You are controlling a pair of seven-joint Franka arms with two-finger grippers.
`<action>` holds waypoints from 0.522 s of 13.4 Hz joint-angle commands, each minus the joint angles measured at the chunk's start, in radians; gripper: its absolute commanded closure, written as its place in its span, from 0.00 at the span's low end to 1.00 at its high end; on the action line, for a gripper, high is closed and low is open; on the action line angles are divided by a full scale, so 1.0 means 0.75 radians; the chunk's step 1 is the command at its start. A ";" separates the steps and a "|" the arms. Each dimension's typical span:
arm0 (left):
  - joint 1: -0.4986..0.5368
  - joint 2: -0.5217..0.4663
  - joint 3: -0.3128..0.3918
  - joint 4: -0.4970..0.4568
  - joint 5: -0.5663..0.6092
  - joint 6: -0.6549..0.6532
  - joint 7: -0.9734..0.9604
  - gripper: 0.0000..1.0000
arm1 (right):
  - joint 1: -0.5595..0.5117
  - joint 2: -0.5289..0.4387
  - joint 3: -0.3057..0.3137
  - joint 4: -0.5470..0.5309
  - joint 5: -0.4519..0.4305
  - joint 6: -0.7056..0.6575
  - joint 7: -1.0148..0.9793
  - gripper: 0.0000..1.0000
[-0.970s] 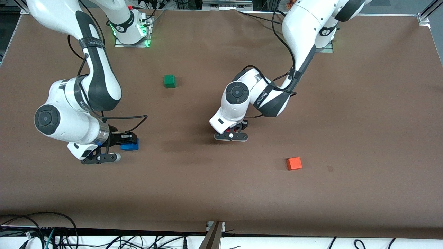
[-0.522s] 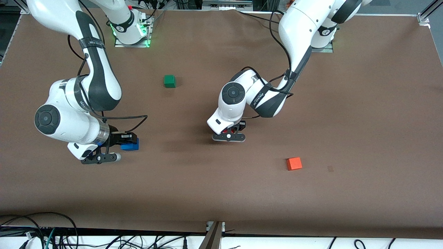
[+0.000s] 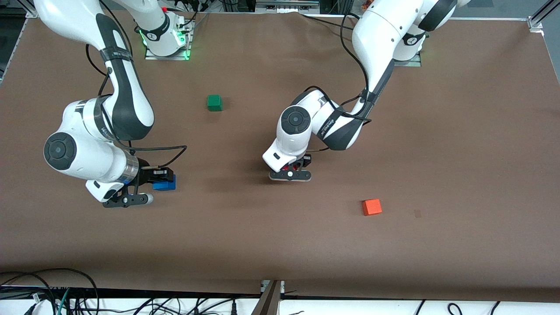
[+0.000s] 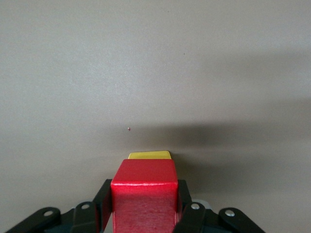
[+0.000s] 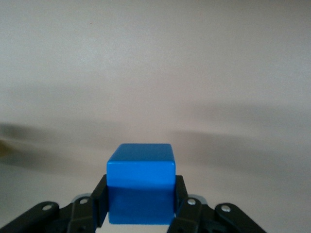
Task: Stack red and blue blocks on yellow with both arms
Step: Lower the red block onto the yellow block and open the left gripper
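The left gripper (image 3: 290,168) was closed on the red block (image 4: 144,196), held just above the yellow block (image 4: 149,155) near the middle of the table (image 3: 459,144); only an edge of the yellow one was seen under it. The right gripper (image 3: 161,178) was clamped on the blue block (image 5: 141,187), raised over the right arm's end of the table. One green block (image 3: 214,102) lay nearer the bases, and one orange block (image 3: 372,207) nearer the front camera. Five blocks were counted, none in the way.
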 commanded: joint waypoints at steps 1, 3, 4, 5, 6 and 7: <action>-0.030 0.022 0.018 0.049 0.018 -0.034 -0.044 0.73 | -0.005 0.011 0.008 0.036 0.024 -0.016 0.015 0.70; -0.036 0.022 0.018 0.049 0.018 -0.036 -0.048 0.73 | -0.005 0.011 0.008 0.034 0.024 -0.016 0.015 0.70; -0.036 0.022 0.018 0.047 0.018 -0.044 -0.048 0.73 | -0.005 0.011 0.008 0.034 0.024 -0.016 0.015 0.70; -0.036 0.022 0.018 0.047 0.020 -0.046 -0.048 0.73 | -0.005 0.011 0.008 0.034 0.024 -0.014 0.015 0.70; -0.036 0.020 0.018 0.047 0.020 -0.046 -0.048 0.73 | -0.005 0.013 0.008 0.034 0.024 -0.016 0.015 0.70; -0.036 0.020 0.018 0.043 0.020 -0.046 -0.048 0.73 | -0.005 0.013 0.008 0.034 0.024 -0.014 0.015 0.70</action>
